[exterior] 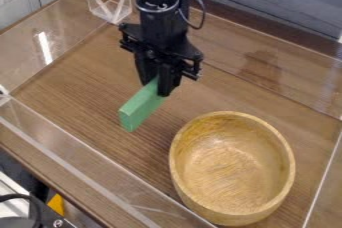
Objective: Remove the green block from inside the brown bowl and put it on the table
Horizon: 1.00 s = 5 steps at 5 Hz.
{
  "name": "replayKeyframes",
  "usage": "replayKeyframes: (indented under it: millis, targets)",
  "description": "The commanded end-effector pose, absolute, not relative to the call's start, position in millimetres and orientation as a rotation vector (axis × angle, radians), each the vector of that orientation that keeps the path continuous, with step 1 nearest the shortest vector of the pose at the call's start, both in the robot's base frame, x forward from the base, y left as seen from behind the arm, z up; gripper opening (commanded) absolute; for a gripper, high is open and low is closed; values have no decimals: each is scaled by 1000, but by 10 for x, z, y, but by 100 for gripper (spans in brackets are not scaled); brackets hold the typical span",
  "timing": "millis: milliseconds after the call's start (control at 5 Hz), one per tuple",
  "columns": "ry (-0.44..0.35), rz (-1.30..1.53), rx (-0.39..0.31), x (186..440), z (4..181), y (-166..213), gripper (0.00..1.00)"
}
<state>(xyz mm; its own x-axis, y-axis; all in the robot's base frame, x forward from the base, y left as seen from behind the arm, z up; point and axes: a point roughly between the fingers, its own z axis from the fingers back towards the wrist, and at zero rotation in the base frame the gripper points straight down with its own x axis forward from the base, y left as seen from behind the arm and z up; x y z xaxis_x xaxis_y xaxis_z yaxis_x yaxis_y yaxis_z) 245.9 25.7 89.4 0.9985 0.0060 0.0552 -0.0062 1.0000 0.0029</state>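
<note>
The green block (pixel 140 105), a long bright green bar, hangs tilted with its lower end close above the table (pixel 80 82). My black gripper (pixel 163 80) points straight down and is shut on the block's upper end. The brown bowl (pixel 233 165), round and light wood, sits at the lower right with nothing in it. The gripper and block are to the upper left of the bowl, apart from its rim.
Low clear acrylic walls (pixel 80 187) border the dark wood-grain tabletop. A clear angled piece (pixel 104 7) stands at the back left, behind the arm. Open tabletop lies to the left of the block.
</note>
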Motion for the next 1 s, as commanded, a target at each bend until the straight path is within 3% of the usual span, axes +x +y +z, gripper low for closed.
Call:
replayKeyframes:
  millis: [0,800]
  targets:
    - [-78,17,11,2501,904,310,0]
    - [-75,49,12,2581,737,405,0]
